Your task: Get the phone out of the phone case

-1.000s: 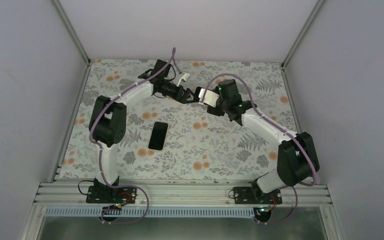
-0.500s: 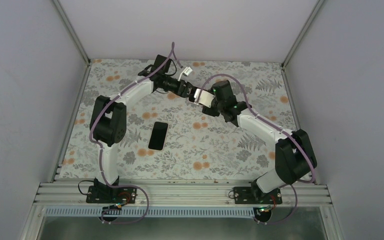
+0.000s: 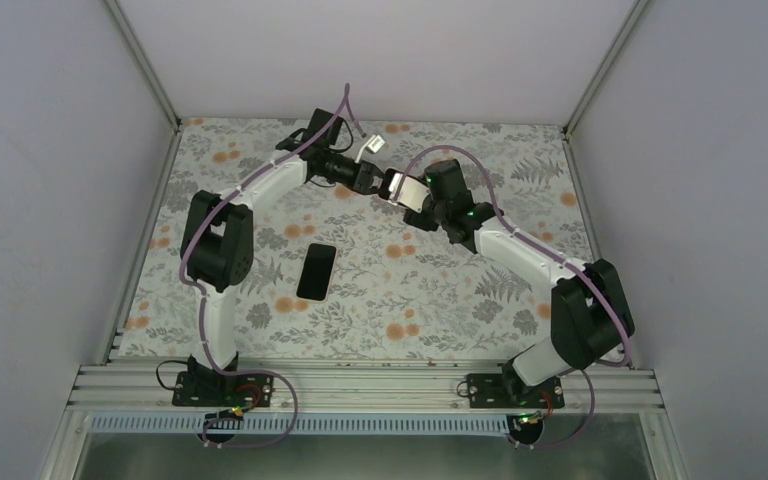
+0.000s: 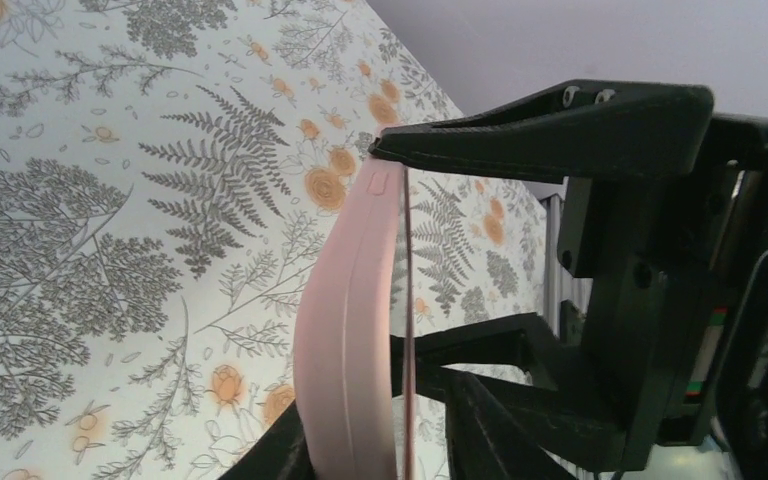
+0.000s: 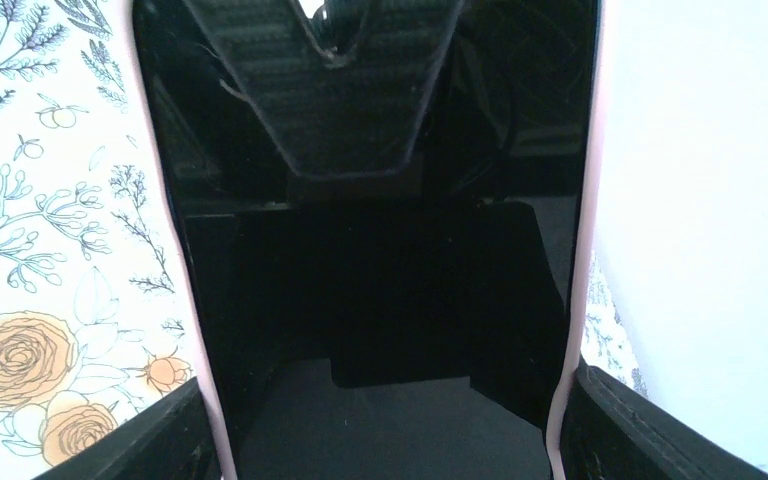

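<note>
The phone (image 5: 380,250) shows as a black screen framed by the thin pink rims of the phone case (image 5: 580,300). My right gripper (image 5: 385,430) is shut on the case across its width and holds it in the air at the back middle of the table (image 3: 412,192). My left gripper (image 3: 378,183) meets it from the left. In the left wrist view the case (image 4: 350,330) stands edge-on between my left gripper's (image 4: 375,440) fingers. The left finger (image 4: 275,462) lies against the pink back. Whether the other finger presses the screen side is unclear.
A second black phone (image 3: 316,271), bare, lies flat on the floral tablecloth (image 3: 410,300) in front of the left arm. A white cable clip (image 3: 368,148) juts up by the left wrist. Grey walls close in the table on three sides.
My left gripper's jaws have narrowed from wide open around the case's end. The right arm has carried the cased phone a little left, towards the left gripper.
</note>
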You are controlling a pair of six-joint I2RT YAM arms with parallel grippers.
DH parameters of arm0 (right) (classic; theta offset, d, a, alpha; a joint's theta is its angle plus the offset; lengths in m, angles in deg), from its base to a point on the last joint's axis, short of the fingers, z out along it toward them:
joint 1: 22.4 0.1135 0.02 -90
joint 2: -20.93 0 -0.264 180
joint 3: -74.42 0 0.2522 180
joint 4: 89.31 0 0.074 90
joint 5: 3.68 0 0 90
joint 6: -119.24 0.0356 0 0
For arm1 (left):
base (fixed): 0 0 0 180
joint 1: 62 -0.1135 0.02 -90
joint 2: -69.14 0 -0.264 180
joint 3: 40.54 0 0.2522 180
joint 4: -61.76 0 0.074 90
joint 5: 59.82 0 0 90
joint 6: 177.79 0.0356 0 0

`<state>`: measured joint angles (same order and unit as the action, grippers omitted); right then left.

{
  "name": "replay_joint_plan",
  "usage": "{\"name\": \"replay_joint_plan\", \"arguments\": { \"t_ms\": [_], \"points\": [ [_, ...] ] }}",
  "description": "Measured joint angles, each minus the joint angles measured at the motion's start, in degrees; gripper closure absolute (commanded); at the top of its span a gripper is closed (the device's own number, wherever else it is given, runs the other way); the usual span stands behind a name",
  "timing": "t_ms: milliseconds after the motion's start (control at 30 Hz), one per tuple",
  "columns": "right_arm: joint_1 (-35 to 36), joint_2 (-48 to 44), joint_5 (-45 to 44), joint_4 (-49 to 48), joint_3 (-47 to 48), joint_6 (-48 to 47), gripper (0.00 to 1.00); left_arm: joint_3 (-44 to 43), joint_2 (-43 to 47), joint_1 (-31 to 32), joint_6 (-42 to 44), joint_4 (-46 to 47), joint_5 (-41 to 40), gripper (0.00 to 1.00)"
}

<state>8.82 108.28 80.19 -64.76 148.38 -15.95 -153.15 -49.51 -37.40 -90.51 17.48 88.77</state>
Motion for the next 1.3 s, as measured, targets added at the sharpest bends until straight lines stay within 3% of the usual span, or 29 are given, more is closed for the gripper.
{"name": "replay_joint_plan", "arguments": {
  "t_ms": [300,400,633,700,1033,1300],
  "points": [
    [1.36,-0.72,-0.11,0.87,0.63,1.77,0.39,0.00,-0.22,-0.31,0.13,-0.11,1.68,0.83],
    [1.97,-0.74,-0.72,1.09,0.94,2.08,0.37,-0.02,-0.22,-0.37,0.24,-0.52,2.08,0.96],
    [2.54,-0.74,-1.40,2.12,1.73,2.75,0.04,-1.33,-0.22,-0.63,1.53,-3.52,2.75,0.98],
    [2.47,-0.74,-0.57,4.50,3.34,2.86,0.00,-2.43,-0.22,-0.46,3.41,-5.86,2.67,0.98],
    [-6.25,-9.16,16.70,21.66,10.10,1.64,0.01,-12.63,-0.20,-0.94,19.52,-22.05,3.02,0.97],
    [-22.51,-11.08,38.42,37.97,13.94,-7.10,0.32,-7.10,6.91,-1.18,29.44,-26.01,-1.60,0.96]
  ]
}}
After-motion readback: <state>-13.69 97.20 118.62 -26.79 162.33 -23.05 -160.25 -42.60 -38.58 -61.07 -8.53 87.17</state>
